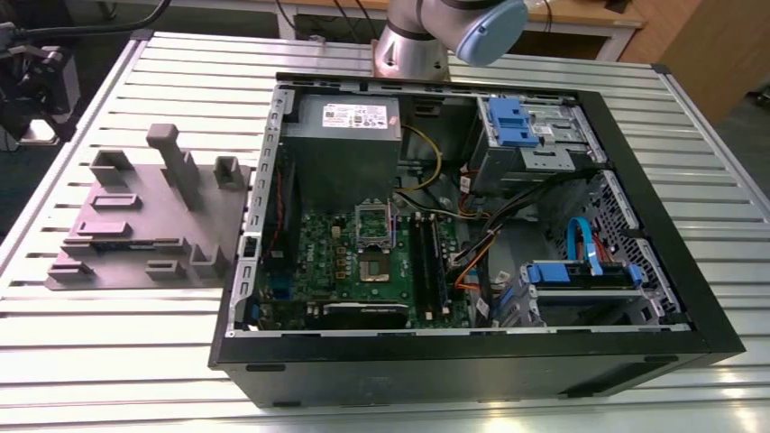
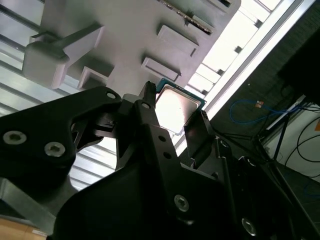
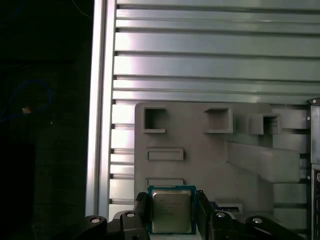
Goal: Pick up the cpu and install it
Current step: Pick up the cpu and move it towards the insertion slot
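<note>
The cpu (image 3: pixel 171 212), a small square chip with a shiny silver top and green rim, sits between my gripper's (image 3: pixel 171 200) two black fingers, which press its opposite edges. In the second wrist view the cpu (image 2: pixel 176 106) hangs in the gripper (image 2: pixel 175 114), well above the grey holder block (image 2: pixel 125 35) and the slatted table. In both wrist views the holder looks large. The open computer case (image 1: pixel 470 343) lies on the table, with the motherboard's black-and-silver socket frame (image 1: pixel 375 236) near its middle.
The grey holder block (image 1: pixel 144 225) with upright posts stands at the exterior view's left of the case. Inside the case are a grey power supply box (image 1: pixel 346 122), blue drive brackets (image 1: pixel 511 122) and loose cables (image 1: pixel 481 248). The arm's base (image 1: pixel 416 50) rises behind the case.
</note>
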Robot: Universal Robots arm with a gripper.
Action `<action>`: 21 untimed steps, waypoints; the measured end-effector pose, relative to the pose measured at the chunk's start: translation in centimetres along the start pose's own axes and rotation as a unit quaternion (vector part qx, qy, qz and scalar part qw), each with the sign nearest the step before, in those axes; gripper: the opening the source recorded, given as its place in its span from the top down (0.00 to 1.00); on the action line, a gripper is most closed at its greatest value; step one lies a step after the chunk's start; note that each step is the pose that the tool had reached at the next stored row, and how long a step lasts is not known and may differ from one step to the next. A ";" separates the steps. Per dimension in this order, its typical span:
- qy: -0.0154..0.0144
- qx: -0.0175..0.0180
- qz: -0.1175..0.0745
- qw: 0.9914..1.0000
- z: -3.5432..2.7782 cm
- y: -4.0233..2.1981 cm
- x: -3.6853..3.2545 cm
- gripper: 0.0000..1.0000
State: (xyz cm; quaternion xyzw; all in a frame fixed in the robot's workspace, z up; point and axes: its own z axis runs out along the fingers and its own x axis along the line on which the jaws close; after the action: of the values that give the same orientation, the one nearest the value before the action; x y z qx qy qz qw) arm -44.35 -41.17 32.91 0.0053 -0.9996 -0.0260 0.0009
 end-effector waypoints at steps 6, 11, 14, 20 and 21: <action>0.000 0.000 0.000 1.000 -0.98 0.05 0.00 0.53; 0.000 0.000 0.000 1.000 -1.84 0.09 0.00 0.53; 0.000 0.000 0.000 1.000 -2.34 0.12 0.01 0.53; 0.000 0.000 0.000 1.000 -3.36 0.17 0.00 0.53; 0.000 0.000 0.000 1.000 -3.52 0.18 0.01 0.53</action>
State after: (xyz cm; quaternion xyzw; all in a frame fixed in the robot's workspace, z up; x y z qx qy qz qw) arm -44.35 -41.17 36.44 0.0052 -0.9996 -0.0260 0.0009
